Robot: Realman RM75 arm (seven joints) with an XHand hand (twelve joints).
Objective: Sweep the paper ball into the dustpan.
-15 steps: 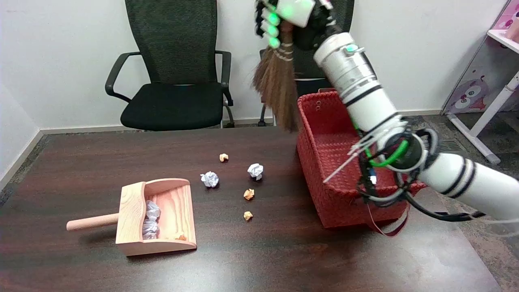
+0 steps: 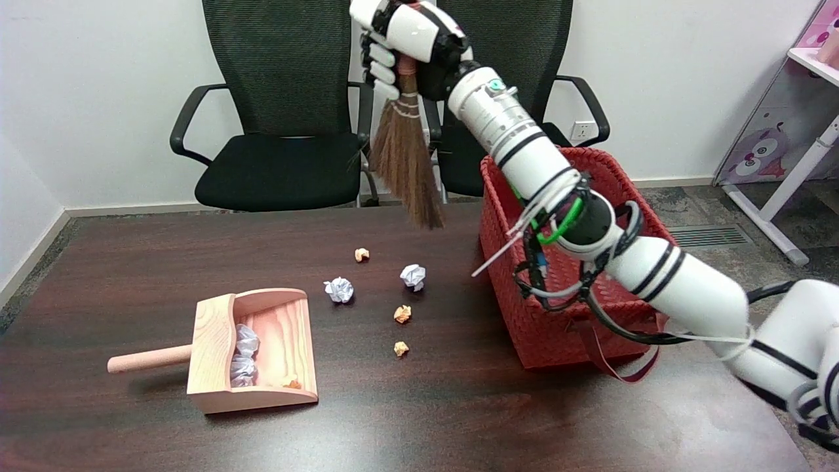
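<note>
My right hand is raised high above the table's far edge and grips the handle of a small brown broom, whose bristles hang down in the air. Two white paper balls lie on the dark table: one just right of the dustpan's mouth, the other further right. Three small orange scraps lie around them. The wooden dustpan sits at the front left, its mouth facing right and its handle pointing left, with white paper balls inside.
A red woven basket stands on the table's right side, under my forearm. Two black office chairs stand behind the table. A white and pink shelf is at the far right.
My right arm has swung left with the broom, from over the basket's far corner to above the table's middle. The paper balls and dustpan have not moved.
</note>
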